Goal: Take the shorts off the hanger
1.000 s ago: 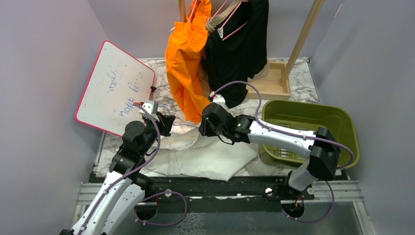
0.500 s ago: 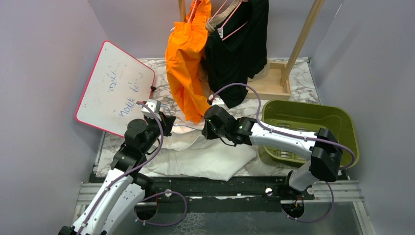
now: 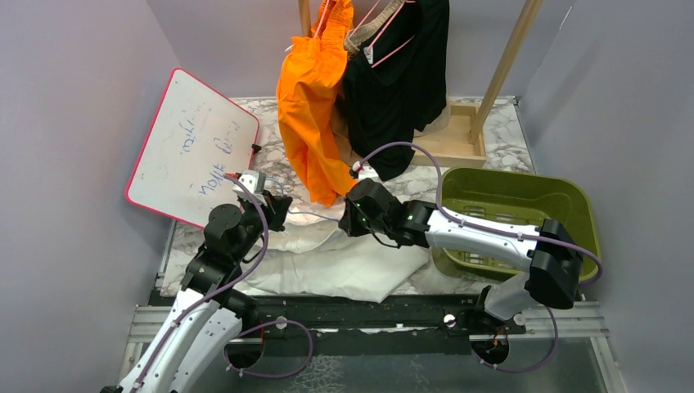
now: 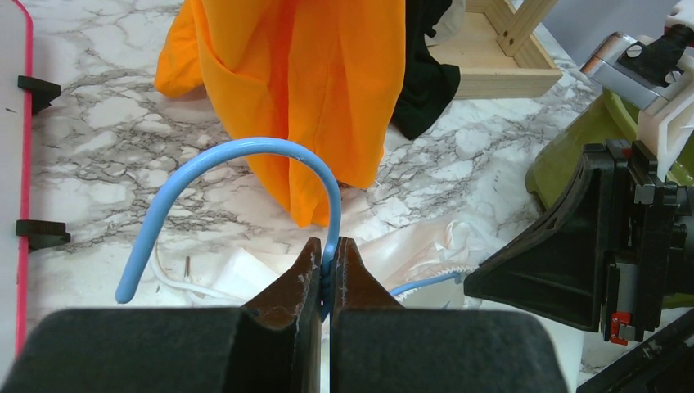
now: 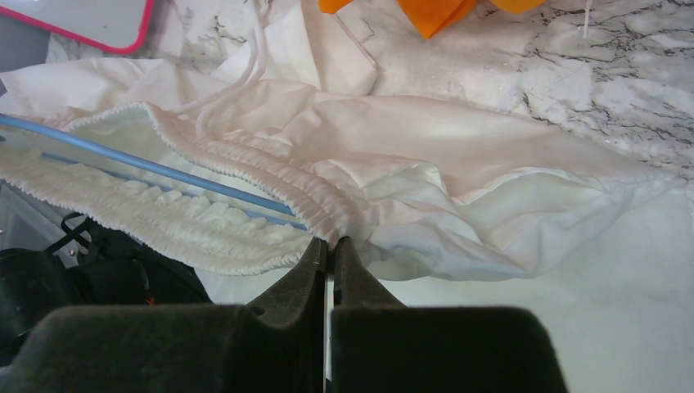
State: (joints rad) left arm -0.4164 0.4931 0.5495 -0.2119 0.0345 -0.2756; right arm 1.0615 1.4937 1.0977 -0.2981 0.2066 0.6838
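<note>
Left gripper (image 4: 328, 260) clamps the hook of the blue hanger (image 4: 254, 145); right gripper (image 5: 330, 248) pinches the white shorts (image 5: 458, 164) by the waistband on the table (image 3: 507, 139), between whiteboard (image 3: 192, 143) and bin (image 3: 511, 174). Only the right wrist view shows the hanger's bar inside the waistband.

Top view: upper parts of orange shorts (image 3: 309, 106) and black shorts (image 3: 401, 82), plus wooden rack (image 3: 507, 57), cut off by top edge. Tan fabric (image 3: 341, 131) btw. them mostly covered, possibly a third pair. Whiteboard (image 3: 192, 147) writing upside down and hard to read. Right wrist view: blue hanger (image 5: 123, 160) bar disappears inside white shorts (image 5: 458, 164).
</note>
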